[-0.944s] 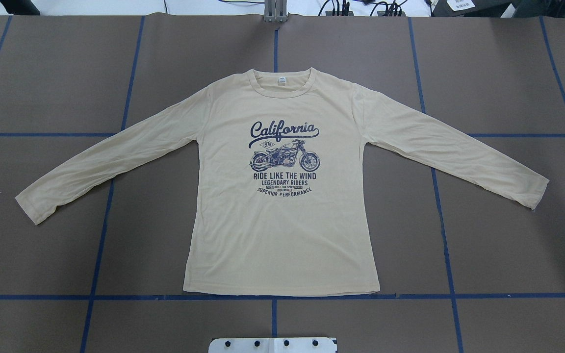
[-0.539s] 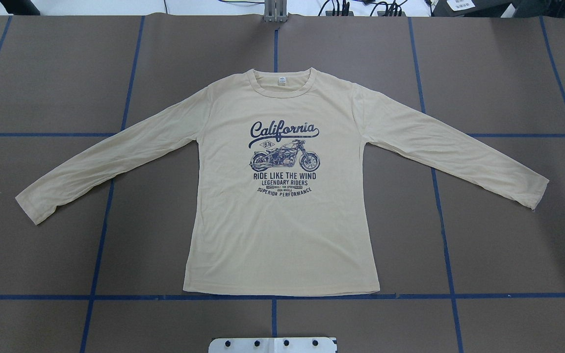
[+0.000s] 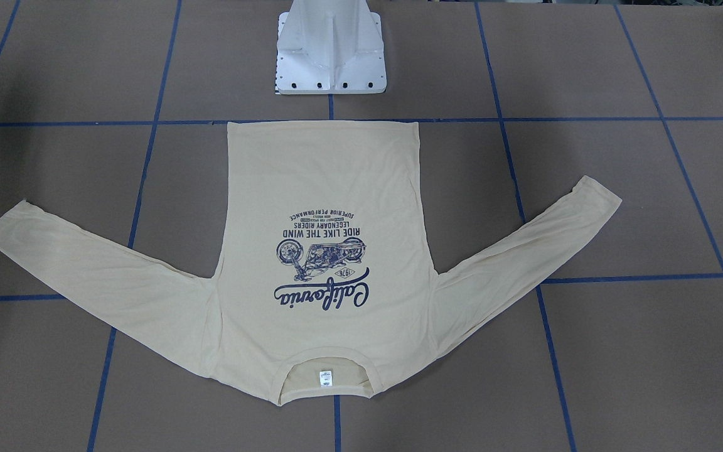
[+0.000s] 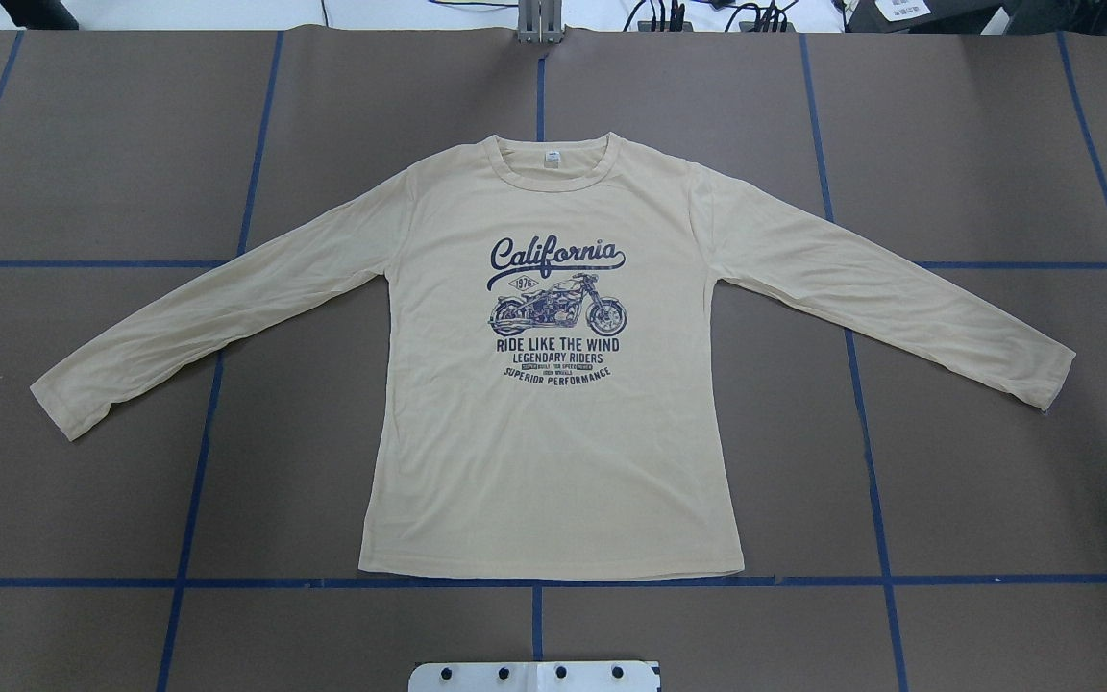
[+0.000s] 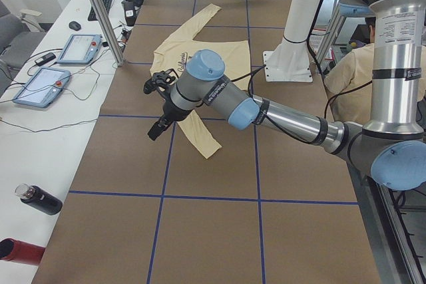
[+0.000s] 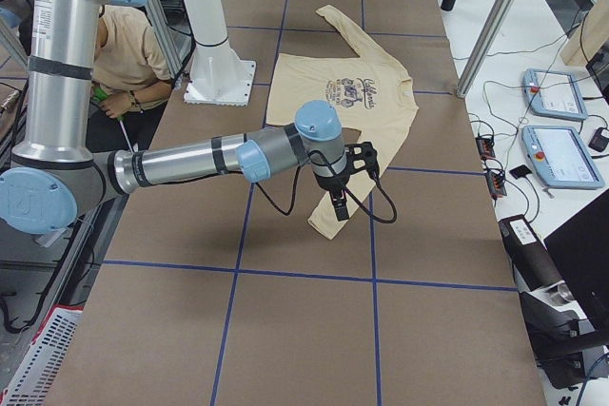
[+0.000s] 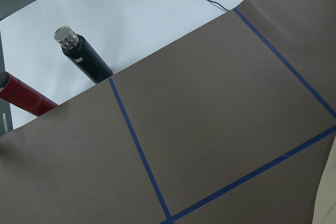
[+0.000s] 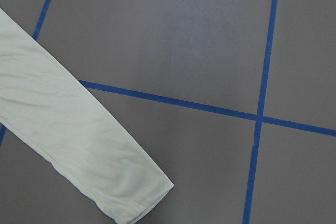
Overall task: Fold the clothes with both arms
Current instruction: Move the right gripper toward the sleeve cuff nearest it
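Your thin, pale cream-yellow long-sleeved T-shirt (image 4: pixel 553 461) lies flat mid-frame on the brown table (image 4: pixel 83 144); it looks light, limp and wrinkle-prone. Pinch it at a cuff (image 4: pixel 68 408). You cannot tell the spread of the left black fingers (image 5: pixel 154 130) or the right fingers (image 6: pixel 340 206).

Overhead, front views opposed — both share T-shirt (image 4: pixel 553 461).

The left arm (image 5: pixel 279 116) (the near, large one) extends from the right edge out over the tabletop (image 5: pixel 213 231). Its gripper (image 5: pixel 154 131) points downward just beside the near sleeve of the T-shirt (image 5: pixel 200 54); the position of the jaws cannot be determined from this angle. The T-shirt lies flat, print up, next to the white pedestal (image 5: pixel 287 64). The white bench (image 5: pixel 40 144) along the left carries two teach pendants (image 5: pixel 78 48), a black bottle (image 5: pixel 38 199) and a red bottle (image 5: pixel 20 251). A person (image 5: pixel 347 78) is at the right, beside the pedestal.
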Action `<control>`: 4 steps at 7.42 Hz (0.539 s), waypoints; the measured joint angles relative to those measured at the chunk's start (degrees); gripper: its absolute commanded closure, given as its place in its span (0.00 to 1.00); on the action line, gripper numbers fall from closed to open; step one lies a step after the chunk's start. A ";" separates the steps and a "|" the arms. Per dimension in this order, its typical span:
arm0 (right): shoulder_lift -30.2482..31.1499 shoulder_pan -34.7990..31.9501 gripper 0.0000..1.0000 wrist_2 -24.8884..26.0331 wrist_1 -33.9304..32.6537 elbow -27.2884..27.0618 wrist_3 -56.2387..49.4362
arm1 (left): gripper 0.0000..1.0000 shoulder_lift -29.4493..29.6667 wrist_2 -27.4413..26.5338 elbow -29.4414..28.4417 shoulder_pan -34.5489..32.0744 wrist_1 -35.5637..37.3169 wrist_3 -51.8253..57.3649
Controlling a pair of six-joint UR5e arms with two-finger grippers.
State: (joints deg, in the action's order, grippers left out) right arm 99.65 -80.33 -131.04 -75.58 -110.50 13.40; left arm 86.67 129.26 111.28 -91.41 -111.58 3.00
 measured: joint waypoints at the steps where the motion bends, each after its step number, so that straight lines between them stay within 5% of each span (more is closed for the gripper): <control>1: 0.12 2.81 0.01 1.31 3.31 2.26 2.43 | 0.00 -0.05 0.02 -0.01 0.00 -0.03 -0.01; 4: 0.28 11.78 0.02 6.65 22.76 12.22 15.97 | 0.00 -0.15 0.09 -0.01 0.00 -0.04 -0.01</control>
State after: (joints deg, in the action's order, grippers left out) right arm 99.93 -68.54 -124.39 -52.82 -98.27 29.37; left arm 86.52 129.34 111.27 -91.41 -111.62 2.99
